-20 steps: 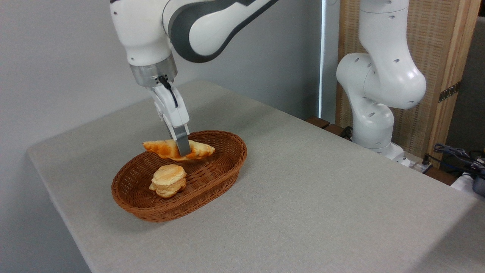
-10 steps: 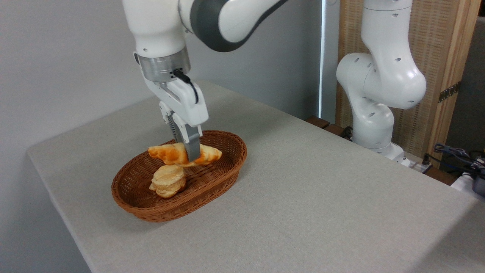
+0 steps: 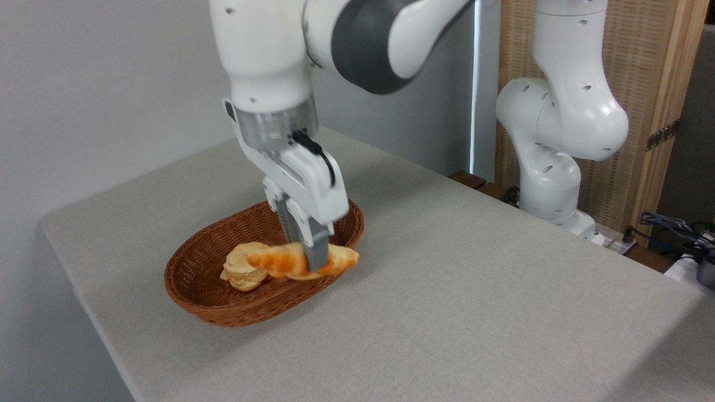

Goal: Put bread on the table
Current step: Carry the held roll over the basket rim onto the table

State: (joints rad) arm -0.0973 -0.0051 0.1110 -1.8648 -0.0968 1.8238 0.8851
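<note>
Here the oval wicker basket (image 3: 212, 296), brown and tightly woven, sits on the table (image 3: 475, 290) with its grey-beige cloth. Inside it lies a round, layered pale bun (image 3: 241, 271). Just right of that, the gripper (image 3: 313, 262) is clamped on the bread (image 3: 279, 262), a long golden pastry with pointed ends, somewhat blurred. Half a second ago the bread hung over the basket's middle; now it is higher and nearer, seemingly crossing the front right rim.
</note>
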